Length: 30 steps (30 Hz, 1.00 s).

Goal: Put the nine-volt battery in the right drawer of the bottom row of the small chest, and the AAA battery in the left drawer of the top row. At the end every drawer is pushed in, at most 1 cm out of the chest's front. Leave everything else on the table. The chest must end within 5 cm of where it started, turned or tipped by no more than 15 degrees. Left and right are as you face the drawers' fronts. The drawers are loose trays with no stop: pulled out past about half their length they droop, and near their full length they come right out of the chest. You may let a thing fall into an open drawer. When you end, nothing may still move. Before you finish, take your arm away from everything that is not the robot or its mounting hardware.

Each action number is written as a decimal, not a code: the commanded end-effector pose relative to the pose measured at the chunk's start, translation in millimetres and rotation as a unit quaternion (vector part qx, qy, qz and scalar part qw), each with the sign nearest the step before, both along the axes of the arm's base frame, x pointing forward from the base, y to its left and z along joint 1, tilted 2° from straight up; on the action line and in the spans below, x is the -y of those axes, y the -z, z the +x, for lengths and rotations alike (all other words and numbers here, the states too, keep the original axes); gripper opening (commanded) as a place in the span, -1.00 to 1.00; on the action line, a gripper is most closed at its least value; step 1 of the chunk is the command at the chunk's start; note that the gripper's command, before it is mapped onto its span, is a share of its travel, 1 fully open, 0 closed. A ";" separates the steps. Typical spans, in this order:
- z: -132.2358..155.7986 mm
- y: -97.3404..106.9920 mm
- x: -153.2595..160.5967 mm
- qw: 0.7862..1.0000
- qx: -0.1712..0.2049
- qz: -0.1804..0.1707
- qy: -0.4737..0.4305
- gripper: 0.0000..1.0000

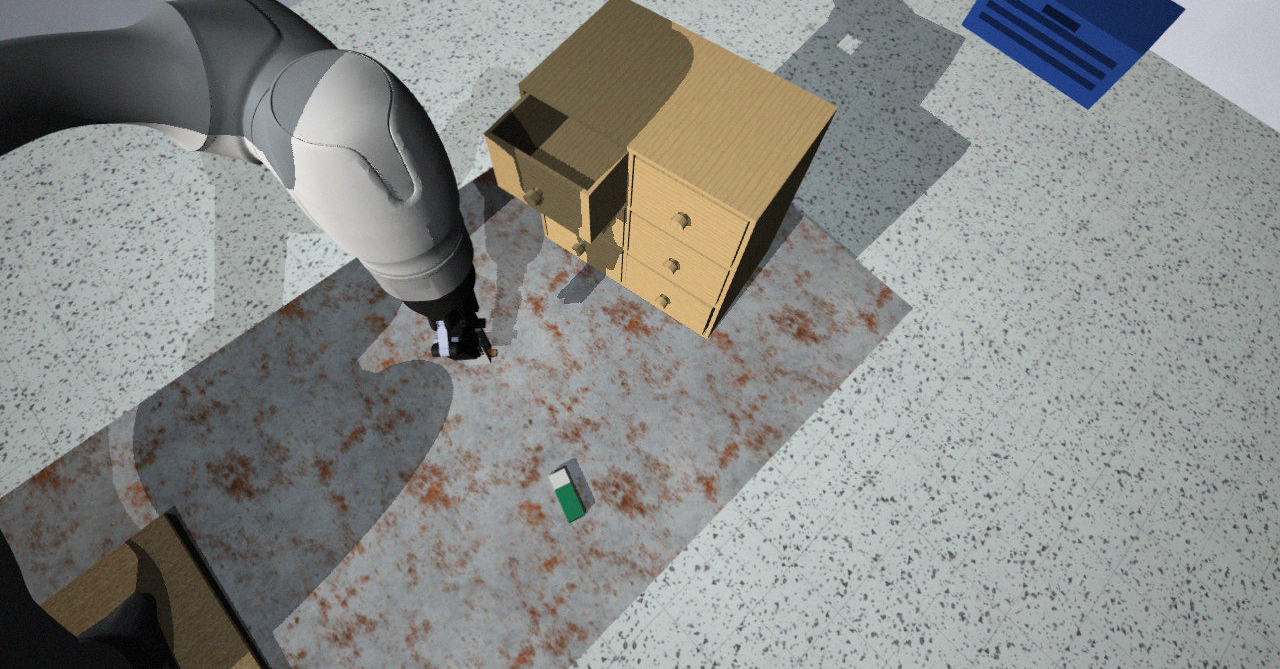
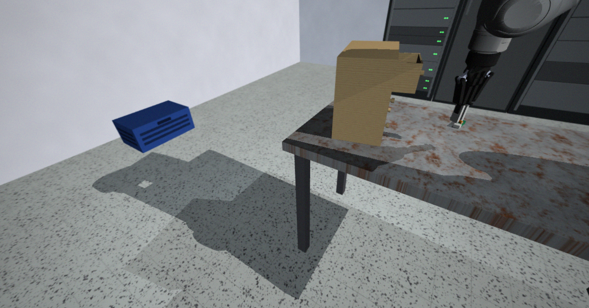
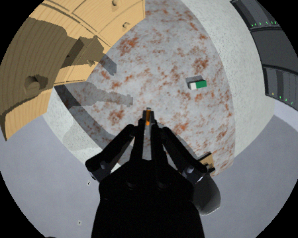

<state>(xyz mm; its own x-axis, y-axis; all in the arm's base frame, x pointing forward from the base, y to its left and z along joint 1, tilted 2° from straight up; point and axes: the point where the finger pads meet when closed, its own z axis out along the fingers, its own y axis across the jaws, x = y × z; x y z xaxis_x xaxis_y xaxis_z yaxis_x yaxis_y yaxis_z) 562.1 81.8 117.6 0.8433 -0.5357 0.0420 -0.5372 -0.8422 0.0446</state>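
Observation:
My gripper [image 1: 484, 351] [image 2: 456, 122] [image 3: 148, 116] is shut on the AAA battery [image 3: 148, 116], whose orange end also shows in the top view [image 1: 493, 352]. It holds the battery above the table, in front of the chest [image 1: 742, 119] [image 2: 362, 95] [image 3: 106, 16]. The left drawer of the top row [image 1: 505, 163] [image 2: 405, 75] [image 3: 26, 110] is pulled out; part of its inside is in shadow and I see nothing in it. The three right-column drawers and the bottom-left one look pushed in. The middle-left one is mostly hidden. The nine-volt battery is not in view.
A green and white block [image 1: 569, 497] [image 3: 198, 84] lies on the rusty table [image 1: 644, 414] [image 2: 551, 141] [image 3: 162, 66]. A brown board [image 1: 170, 584] is at the table's near-left corner in the top view. A blue box [image 1: 1056, 38] [image 2: 154, 124] is beyond the table.

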 end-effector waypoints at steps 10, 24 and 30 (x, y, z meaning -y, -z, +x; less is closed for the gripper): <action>26.0 -0.2 5.5 0.934 -0.019 0.000 -0.357 -0.94; 26.2 -3.2 5.4 0.904 -0.023 0.007 -0.428 -0.94; 26.2 -11.1 5.2 0.904 -0.023 0.007 -0.428 -0.94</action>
<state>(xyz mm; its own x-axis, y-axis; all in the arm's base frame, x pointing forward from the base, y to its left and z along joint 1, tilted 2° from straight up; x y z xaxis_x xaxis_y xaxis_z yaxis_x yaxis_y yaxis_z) 588.3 76.5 125.4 0.9497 0.3131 -0.0063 0.3131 -0.9490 0.0369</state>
